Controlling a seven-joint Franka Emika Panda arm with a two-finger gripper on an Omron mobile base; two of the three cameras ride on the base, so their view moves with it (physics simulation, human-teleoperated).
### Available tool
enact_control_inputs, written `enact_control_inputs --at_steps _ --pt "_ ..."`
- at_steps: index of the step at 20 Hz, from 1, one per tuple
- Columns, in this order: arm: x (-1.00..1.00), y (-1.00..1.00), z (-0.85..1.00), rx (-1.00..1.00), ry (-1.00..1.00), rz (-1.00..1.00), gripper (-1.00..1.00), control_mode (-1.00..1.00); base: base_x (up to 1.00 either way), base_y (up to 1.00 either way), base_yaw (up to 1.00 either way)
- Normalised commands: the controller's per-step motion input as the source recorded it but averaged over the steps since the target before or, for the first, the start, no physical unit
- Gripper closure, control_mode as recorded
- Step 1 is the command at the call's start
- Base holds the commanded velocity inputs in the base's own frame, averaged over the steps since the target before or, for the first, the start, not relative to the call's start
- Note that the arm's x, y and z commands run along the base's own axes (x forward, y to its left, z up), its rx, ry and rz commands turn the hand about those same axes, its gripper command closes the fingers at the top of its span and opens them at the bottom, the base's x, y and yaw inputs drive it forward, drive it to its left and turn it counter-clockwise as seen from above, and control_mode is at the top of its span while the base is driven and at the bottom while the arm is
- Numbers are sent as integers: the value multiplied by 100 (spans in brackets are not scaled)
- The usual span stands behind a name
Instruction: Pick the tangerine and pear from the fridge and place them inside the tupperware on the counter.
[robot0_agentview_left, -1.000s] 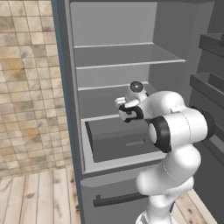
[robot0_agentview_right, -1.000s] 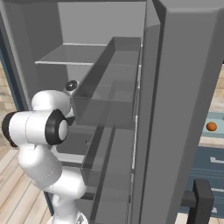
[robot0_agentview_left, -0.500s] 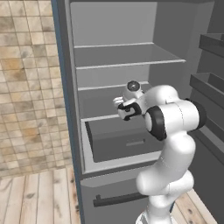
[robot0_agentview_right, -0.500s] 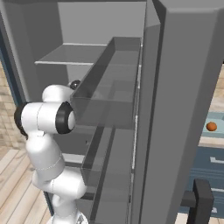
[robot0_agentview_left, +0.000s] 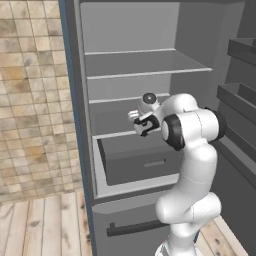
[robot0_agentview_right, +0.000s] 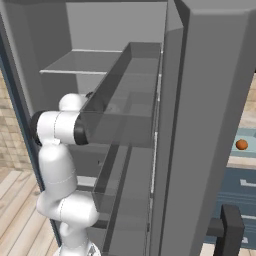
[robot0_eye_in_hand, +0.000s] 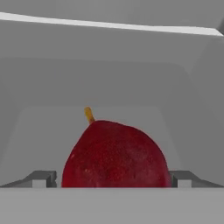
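While the arm reaches level into the fridge (robot0_agentview_left: 130, 75), its end effector (robot0_eye_in_hand: 114, 178) brackets the pear (robot0_eye_in_hand: 114, 155).

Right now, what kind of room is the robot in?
Most likely a kitchen. A tall open fridge with shelves and a drawer stands before the robot, a pear sits inside it, and a speckled counter over blue drawers holds a tangerine.

pear (robot0_eye_in_hand: 114, 154) close-up, stem up | between fingers (robot0_eye_in_hand: 40, 179) | fridge (robot0_eye_in_hand: 109, 65) interior behind
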Motion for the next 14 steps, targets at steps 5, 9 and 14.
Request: enact_control_inputs --at_steps 5,9,14 --pt "27 0 -20 0 3 0 -100 -100 0 0 0" --pt "11 0 -30 0 8 0 -100 -100 0 0 0" --pt "12 0 -30 0 10 0 100 -100 0 0 0"
